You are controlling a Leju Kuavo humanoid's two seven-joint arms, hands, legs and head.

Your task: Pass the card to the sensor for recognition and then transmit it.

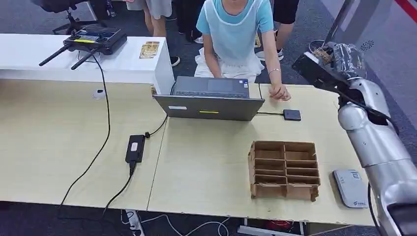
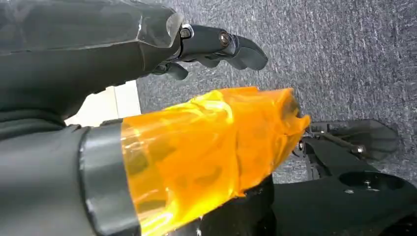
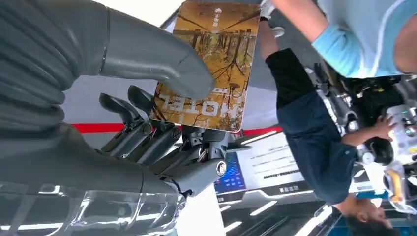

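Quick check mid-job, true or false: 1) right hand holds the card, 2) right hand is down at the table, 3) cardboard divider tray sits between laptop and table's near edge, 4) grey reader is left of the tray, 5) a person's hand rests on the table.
1) True: the right hand pinches the card.
2) False: it is raised beyond the table.
3) True: the tray sits nearer than the laptop.
4) False: the reader lies to its right.
5) True: the person's hand rests there.
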